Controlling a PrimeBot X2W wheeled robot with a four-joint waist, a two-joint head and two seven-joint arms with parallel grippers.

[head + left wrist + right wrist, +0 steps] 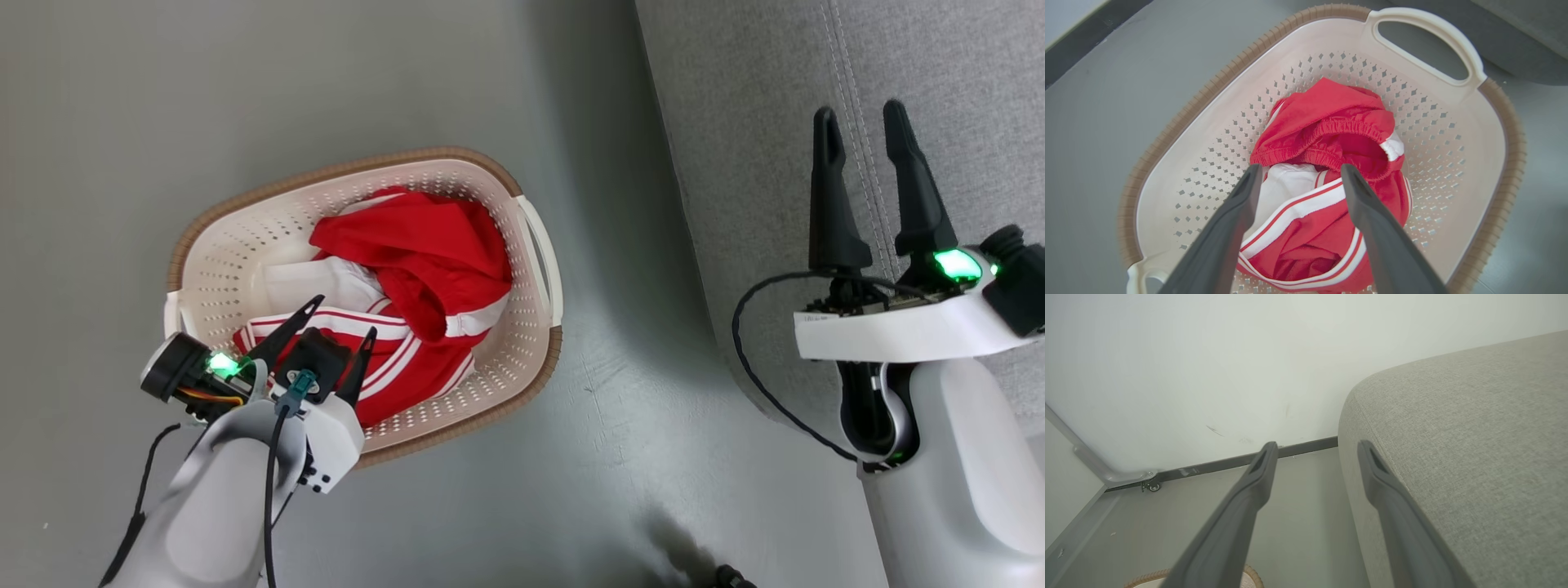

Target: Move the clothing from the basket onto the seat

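Red clothing [416, 269] with white panels and striped trim lies crumpled in the cream perforated basket [522, 327] on the grey floor. My left gripper [344, 317] hangs open over the basket's near end, fingers apart above the clothing [1327, 134] and touching nothing. From the left wrist the basket [1453, 134] shows its brown rim and a side handle. My right gripper [860, 118] stands open and empty over the light-grey seat [751, 122], its fingers [1263, 465] pointing past the seat's rounded corner [1453, 437].
Bare grey floor [620, 425] lies between basket and seat. In the right wrist view, a white wall [1208, 355] with a dark baseboard [1241, 459] rises beyond the seat, and a metal frame with a small caster [1152, 486] stands at the left.
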